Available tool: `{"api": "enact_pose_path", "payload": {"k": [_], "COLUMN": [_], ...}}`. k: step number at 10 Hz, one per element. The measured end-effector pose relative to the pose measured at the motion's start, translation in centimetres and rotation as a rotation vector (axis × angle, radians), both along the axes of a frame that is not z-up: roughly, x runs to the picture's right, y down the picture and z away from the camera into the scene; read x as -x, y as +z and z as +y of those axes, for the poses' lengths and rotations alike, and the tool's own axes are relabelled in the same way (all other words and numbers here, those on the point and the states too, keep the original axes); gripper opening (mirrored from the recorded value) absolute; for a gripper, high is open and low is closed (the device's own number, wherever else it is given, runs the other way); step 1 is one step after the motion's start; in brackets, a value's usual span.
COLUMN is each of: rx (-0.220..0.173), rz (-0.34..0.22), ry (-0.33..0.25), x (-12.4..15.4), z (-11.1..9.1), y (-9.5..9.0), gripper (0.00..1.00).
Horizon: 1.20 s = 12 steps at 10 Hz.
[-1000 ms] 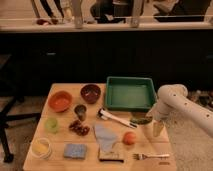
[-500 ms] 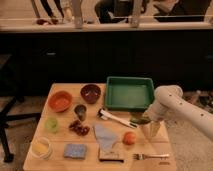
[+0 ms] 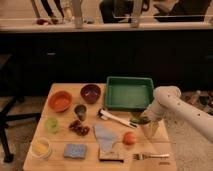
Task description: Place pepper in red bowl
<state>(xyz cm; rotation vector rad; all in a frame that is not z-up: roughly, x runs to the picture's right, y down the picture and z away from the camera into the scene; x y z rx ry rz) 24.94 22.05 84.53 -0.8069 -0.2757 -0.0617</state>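
Observation:
The pepper (image 3: 138, 120), small and dark green, lies on the wooden table (image 3: 60, 162) just in front of the green tray's right corner. My gripper (image 3: 149, 129) hangs from the white arm (image 3: 167, 99) at the table's right side. It points down, right beside the pepper on its right, and touches or nearly touches it. The red bowl (image 3: 60, 101), bright orange-red and empty, sits at the table's far left, well away from the gripper.
A maroon bowl (image 3: 90, 93) and a green tray (image 3: 129, 92) stand at the back. A metal cup (image 3: 80, 111), grapes (image 3: 79, 128), a pale green cup (image 3: 51, 124), a white utensil (image 3: 115, 118), a cloth (image 3: 105, 136), an orange fruit (image 3: 129, 138), a blue sponge (image 3: 75, 150), a yellow cup (image 3: 41, 147) and a fork (image 3: 150, 156) fill the middle and front.
The arm and gripper have moved left and a little lower, closing in on the pepper. The pepper and the other objects have not moved.

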Motion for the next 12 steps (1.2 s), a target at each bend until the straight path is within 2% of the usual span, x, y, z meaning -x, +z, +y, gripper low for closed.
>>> {"api": "enact_pose_path", "payload": {"k": [2, 8, 9, 12], "rx": [0.009, 0.011, 0.010, -0.022], "rz": [-0.009, -0.044, -0.052, -0.049], "ry": [0.006, 0.082, 0.087, 0.100], "x": [-0.2, -0.7, -0.6, -1.2], "z": [0.1, -1.1, -1.3, -2.8], "y": [0.3, 0.2, 0.1, -1.0], "gripper": [0.66, 0.06, 0.01, 0.00]}}
